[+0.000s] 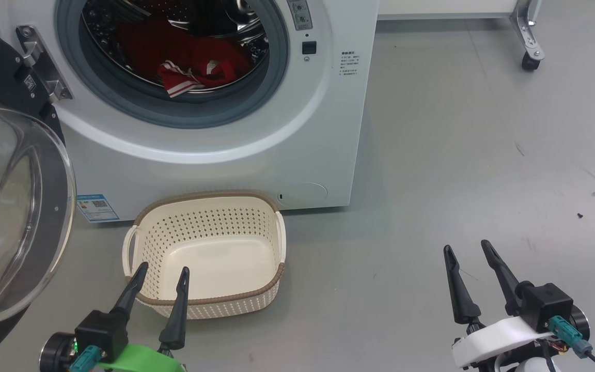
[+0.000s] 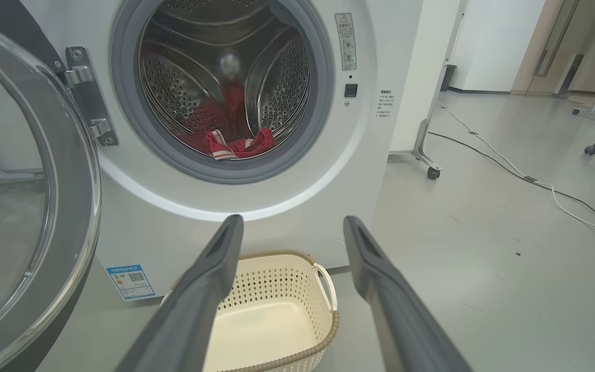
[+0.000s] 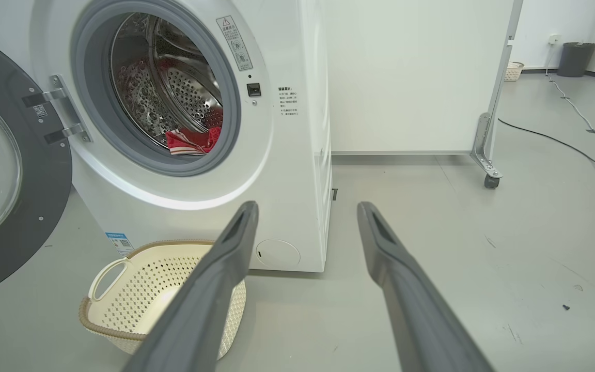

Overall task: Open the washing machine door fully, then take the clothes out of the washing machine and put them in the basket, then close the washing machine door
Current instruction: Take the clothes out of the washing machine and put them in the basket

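The white washing machine [image 1: 256, 155] stands ahead with its round black door [image 1: 13, 206] swung wide open to the left. Red clothes [image 1: 189, 62] with white trim lie low in the steel drum, also seen as clothes [image 2: 235, 144] and clothes [image 3: 191, 142]. The cream basket [image 1: 207, 302] sits empty on the floor before the machine. My left gripper [image 1: 163, 269] hovers open over the basket's near rim, nothing between its fingers. My right gripper [image 1: 467, 247] stands open over bare floor to the right, well away from the machine.
A wheeled white panel [image 3: 486, 150] stands right of the machine, its caster [image 1: 530, 62] on the floor. Cables [image 2: 535, 181] run across the grey floor further right. A dark bin [image 3: 576, 59] sits far back. The open door's glass bowl [image 2: 3, 206] bulges at my left.
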Available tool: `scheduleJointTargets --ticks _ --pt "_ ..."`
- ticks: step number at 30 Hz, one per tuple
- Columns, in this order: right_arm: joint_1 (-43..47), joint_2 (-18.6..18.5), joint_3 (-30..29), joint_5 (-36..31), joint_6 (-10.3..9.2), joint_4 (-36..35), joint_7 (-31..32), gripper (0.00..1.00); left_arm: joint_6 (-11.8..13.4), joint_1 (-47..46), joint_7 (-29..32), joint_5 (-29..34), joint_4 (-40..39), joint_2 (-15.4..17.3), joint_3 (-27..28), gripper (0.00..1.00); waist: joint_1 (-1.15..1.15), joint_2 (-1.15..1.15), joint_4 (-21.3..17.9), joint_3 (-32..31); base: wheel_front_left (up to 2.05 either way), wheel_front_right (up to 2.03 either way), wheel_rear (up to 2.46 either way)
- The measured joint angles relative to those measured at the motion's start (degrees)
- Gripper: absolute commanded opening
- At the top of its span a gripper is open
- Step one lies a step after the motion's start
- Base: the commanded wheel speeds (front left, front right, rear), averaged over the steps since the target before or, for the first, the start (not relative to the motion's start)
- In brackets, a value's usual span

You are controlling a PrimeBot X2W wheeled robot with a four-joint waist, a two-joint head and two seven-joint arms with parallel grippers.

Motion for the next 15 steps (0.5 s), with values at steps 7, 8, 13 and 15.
scheduleJointTargets --ticks 7,8,13,15 --pt "0.0 0.0 0.2 0.1 -0.03 -0.1 0.0 1.00 0.0 0.0 0.0 0.0 -0.3 0.0 0.0 1.00 0.00 0.00 0.1 0.0 0.00 0.00 0.00" --pt "0.1 0.0 0.2 0.1 -0.03 -0.1 0.0 1.00 0.0 0.0 0.0 0.0 -0.3 0.0 0.0 1.00 0.00 0.00 0.1 0.0 0.00 0.00 0.00" --pt "0.3 0.0 0.3 0.1 -0.03 -0.1 0.0 1.00 0.0 0.0 0.1 0.0 -0.6 0.0 0.0 1.00 0.00 0.00 0.2 -0.1 0.00 0.00 0.00" --pt "0.3 0.0 0.3 0.1 -0.03 -0.2 0.0 1.00 0.1 0.0 0.1 0.1 -0.7 0.0 0.0 1.00 0.00 0.00 0.2 -0.1 0.04 -0.04 0.00"
